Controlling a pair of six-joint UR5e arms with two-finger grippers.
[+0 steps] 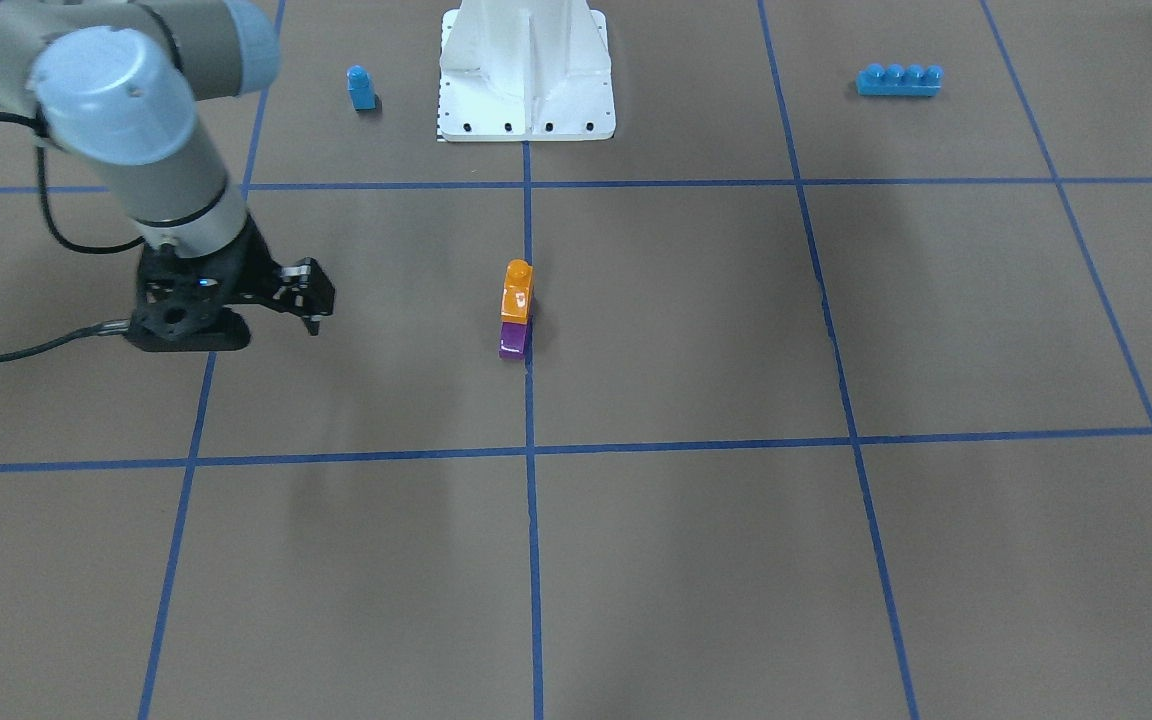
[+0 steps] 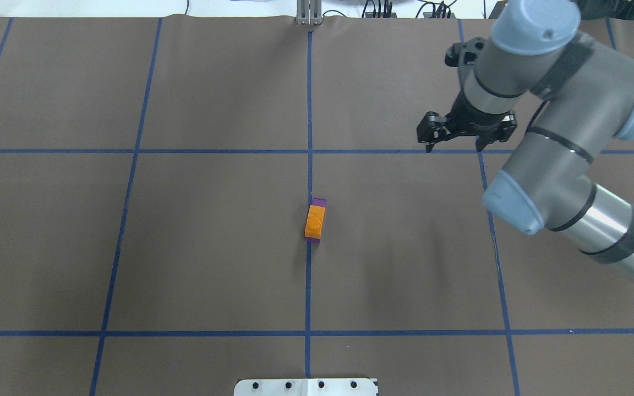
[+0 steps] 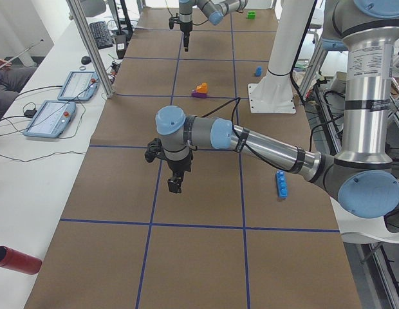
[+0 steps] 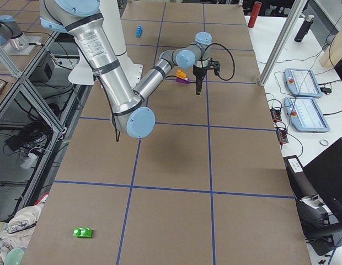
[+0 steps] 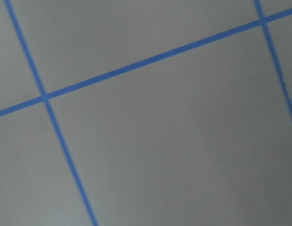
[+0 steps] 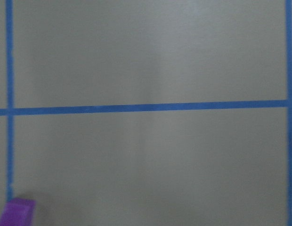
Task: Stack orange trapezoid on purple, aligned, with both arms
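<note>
Looking across the matte brown paper worktop (image 1: pixel 696 560), found it ruled into large squares by blue tape lines (image 1: pixel 532 560). Saw the white metal pedestal base (image 1: pixel 526 70) at the robot's edge, a small blue one-stud plastic brick (image 1: pixel 361 88) off to the robot's right of it and a long blue four-stud plastic brick (image 1: pixel 899 80) off to the left, both well apart from the middle. Noted, beside the worktop, a white bench (image 3: pixel 32 167) carrying flat control pendants (image 3: pixel 76 84) and a red cylinder (image 3: pixel 16 259), with aluminium frame posts (image 3: pixel 90 45) along its edge.

Found the glossy orange plastic trapezoid brick (image 2: pixel 315 220) seated on the glossy purple plastic brick (image 2: pixel 320 202), right on the centre tape line near the worktop's middle. Saw the stack's long axis running along that line, toward and away from the robot, turned only slightly off it. Could not tell which way the sloped sides faced.

Found the black two-finger right claw (image 2: pixel 454 147) released and empty, hanging above the worktop, well apart from the stack on the robot's right. Saw the left claw (image 3: pixel 176 187) pointing down over bare paper on the stack's other side, released.
</note>
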